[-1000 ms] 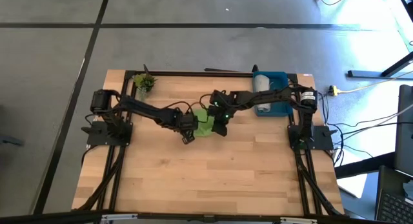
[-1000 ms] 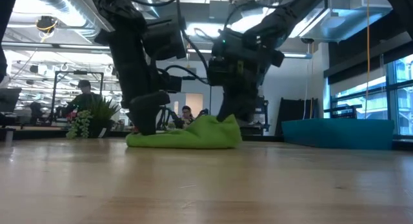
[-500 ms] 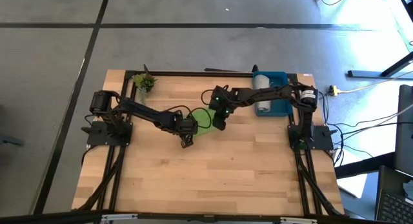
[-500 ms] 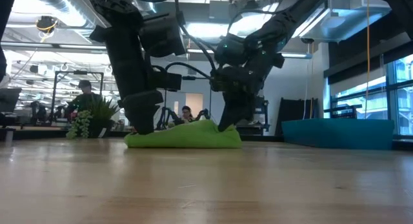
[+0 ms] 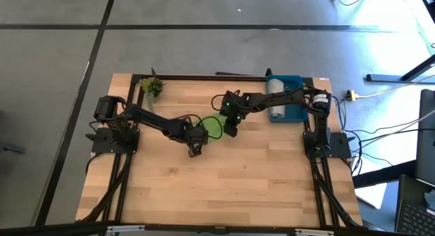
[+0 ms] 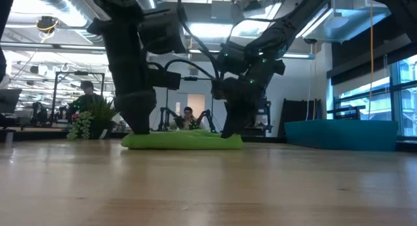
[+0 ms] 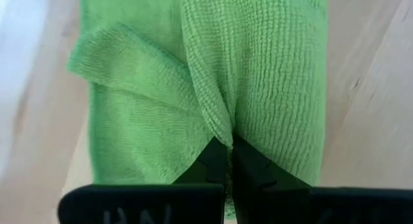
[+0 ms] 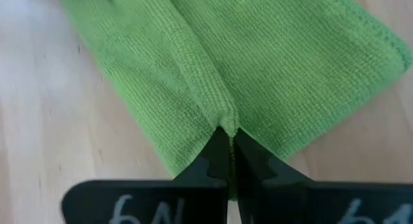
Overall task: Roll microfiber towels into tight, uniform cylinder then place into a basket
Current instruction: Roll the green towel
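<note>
**Green towel pinched at both ends**

On the counter (image 5: pixel 224 188), the left tool (image 7: pixel 227 161) and right tool (image 8: pixel 228 148) each clench the green towel (image 5: pixel 213 126). Beyond it, the basket (image 5: pixel 293 83) holds a white towel (image 5: pixel 274 88). Uneven pulling could skew the roll.

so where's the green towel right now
In the high view the green towel lies flat mid-table, pinched between the left gripper and right gripper, left of the blue basket.

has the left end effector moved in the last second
Yes. In the high view the left end effector, pinching the green towel, has slid slightly away from the blue basket toward the table's left side, and the towel lies flatter.
</note>
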Controlling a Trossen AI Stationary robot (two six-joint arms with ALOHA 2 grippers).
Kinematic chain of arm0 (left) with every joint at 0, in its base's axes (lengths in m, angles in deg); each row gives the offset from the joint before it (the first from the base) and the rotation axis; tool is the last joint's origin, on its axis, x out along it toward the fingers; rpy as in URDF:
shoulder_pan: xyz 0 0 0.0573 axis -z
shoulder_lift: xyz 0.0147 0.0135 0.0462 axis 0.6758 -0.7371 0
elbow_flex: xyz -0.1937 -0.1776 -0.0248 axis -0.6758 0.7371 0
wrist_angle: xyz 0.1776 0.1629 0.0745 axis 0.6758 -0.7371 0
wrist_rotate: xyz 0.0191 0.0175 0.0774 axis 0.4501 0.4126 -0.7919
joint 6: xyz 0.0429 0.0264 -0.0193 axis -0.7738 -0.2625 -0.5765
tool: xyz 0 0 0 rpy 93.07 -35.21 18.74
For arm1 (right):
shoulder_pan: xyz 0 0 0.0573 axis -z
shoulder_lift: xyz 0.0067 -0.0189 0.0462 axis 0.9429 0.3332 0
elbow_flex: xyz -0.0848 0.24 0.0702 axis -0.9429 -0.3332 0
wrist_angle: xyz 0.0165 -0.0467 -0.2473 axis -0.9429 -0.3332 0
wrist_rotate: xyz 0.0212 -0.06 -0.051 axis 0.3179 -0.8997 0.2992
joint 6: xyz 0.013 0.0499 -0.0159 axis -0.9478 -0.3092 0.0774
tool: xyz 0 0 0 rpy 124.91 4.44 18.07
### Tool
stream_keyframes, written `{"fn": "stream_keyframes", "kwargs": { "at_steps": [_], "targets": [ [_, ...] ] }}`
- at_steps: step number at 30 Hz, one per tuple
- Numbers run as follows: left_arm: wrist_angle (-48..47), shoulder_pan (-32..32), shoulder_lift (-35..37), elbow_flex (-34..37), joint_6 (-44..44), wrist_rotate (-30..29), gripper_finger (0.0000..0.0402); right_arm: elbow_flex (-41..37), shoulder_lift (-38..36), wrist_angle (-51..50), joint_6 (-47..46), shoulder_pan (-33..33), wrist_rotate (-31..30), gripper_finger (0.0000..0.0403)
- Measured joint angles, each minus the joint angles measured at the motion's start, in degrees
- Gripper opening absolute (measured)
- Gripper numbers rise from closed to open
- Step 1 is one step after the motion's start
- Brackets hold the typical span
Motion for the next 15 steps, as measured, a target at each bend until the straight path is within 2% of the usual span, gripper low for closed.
{"fn": "stream_keyframes", "kwargs": {
  "at_steps": [7,15],
  "targets": [
    [-1.8,0.2,0.1,-0.9,0.4,-2.5,0.0000,0.0,0.6,0.0,0.2,0.0,0.0,0.0009],
    [-1.7,0.3,0.2,-0.9,0.5,-2.7,0.0000,0.0,0.6,0.3,0.2,0.0,-0.1,0.0062]
  ]
}}
